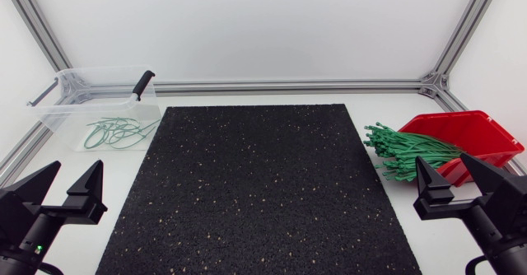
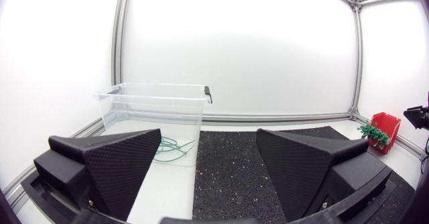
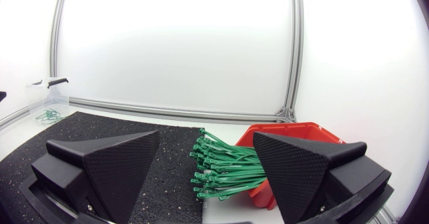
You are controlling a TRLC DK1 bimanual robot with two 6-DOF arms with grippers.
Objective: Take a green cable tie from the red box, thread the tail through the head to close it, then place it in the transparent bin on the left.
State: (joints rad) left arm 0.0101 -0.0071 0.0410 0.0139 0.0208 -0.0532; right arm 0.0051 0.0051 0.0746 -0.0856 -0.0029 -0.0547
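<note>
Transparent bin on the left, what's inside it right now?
Looped green cable ties lie tangled on the floor of the transparent bin. They overlap, so the count is hidden.

1. The mat (image 1: pixel 255 184) in the middle is showing black, with small tan and pale specks scattering all over it
2. The box (image 1: pixel 482 131) at the far right is showing a plain bright red
3. The bundle of cable ties (image 1: pixel 408 150) lying at its left side is showing an even green
4. The bin (image 1: pixel 62 114) at the far left is showing clear, colourless walls, with a black handle (image 1: pixel 143 84) sitting on its rim
5. The looped ties (image 1: pixel 115 132) inside it are showing the same green
6. The left gripper (image 1: pixel 76 170) and right gripper (image 1: pixel 443 164), both near, are showing matte black, their fingers (image 2: pixel 127 160) carrying a fine dotted grain
7. A small light (image 1: pixel 37 248) on the left arm is glowing green
8. The table (image 1: pixel 370 110) is showing plain white
</note>
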